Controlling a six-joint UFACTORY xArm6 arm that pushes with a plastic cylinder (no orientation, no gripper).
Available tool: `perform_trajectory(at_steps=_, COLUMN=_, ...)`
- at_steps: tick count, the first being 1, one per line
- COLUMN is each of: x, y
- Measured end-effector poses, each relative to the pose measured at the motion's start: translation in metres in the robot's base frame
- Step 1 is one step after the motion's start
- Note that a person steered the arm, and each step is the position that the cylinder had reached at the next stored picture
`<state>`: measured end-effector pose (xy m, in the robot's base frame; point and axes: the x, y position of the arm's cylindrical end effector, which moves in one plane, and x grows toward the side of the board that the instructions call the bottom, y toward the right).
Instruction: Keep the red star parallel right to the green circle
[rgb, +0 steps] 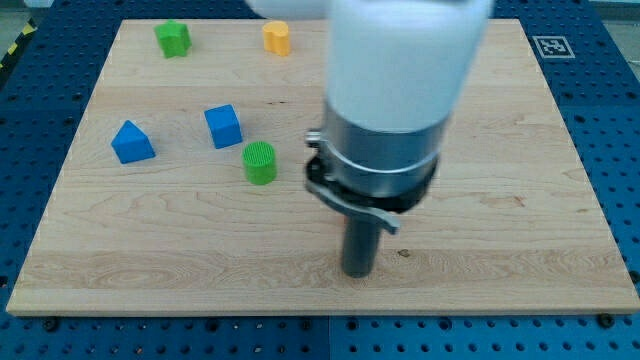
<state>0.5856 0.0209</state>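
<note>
Tip: my tip (358, 272) rests on the counter (520, 200) near the near edge, a little right of centre; no block touches it.
Fingers: none on this rod, so nothing is clenched or grasped; it can only push.
Green circle: the green cylinder (260, 162) stands upright, left of and farther than my tip, near but apart from it.
Red star: only a sliver of red shows at the rod's left edge, just under the arm's end; my arm covers the rest.
Key relation: the target slot is level with the green circle and on its right, which lies just beyond my tip, under the arm. The star lies just beyond my tip.
Bystanders: blue cube (223, 125) and blue triangular block (131, 142) left of the circle; green star-like block (173, 38) and yellow block (277, 38) along the far edge, all well apart from my tip.
Judgement: I need a clearer sight of the star before choosing a push direction.
</note>
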Motion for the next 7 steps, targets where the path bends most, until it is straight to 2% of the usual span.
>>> perform_trajectory(at_steps=2, x=-0.002, y=-0.001)
perform_trajectory(at_steps=3, x=-0.014, y=-0.006)
perform_trajectory(at_steps=5, x=-0.026, y=0.024)
perform_trajectory(at_steps=7, x=-0.051, y=0.019)
